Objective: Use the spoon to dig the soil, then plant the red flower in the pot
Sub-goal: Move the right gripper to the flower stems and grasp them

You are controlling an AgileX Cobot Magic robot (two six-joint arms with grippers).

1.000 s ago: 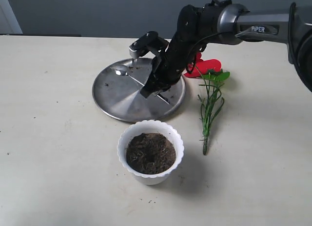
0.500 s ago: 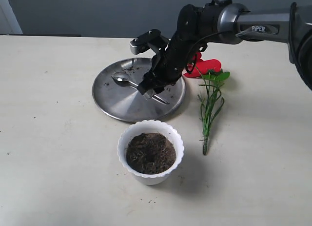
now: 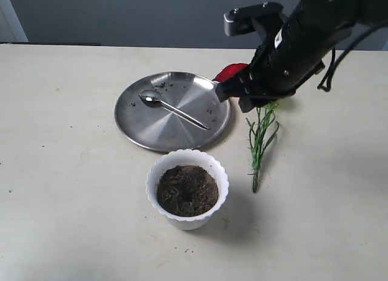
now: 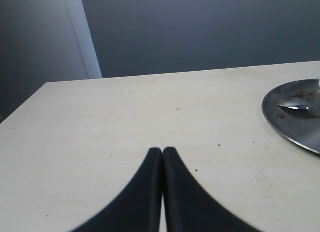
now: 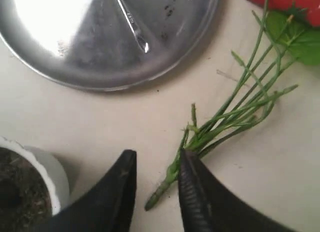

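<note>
Blooms of the flower (image 3: 259, 135) are hiding behind the right gripper (image 5: 155, 179), its jaws spreading; left gripper (image 4: 162, 154) is pressing together, out of exterior view.

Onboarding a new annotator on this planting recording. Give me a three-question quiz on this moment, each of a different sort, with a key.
1. True or false: the spoon lies on the steel plate, held by no hand.
2. Multiple choice: where is the red flower?
A. planted in the pot
B. lying on the table beside the plate
C. lifted in the air
3. Fill in: the left hand is ____ and holds nothing, while the right hand is open above the flower's stems.

Key
1. True; its handle crosses the plate, among soil crumbs.
2. B; the soil shows only a hollow.
3. Shut; its fingers meet.
</note>
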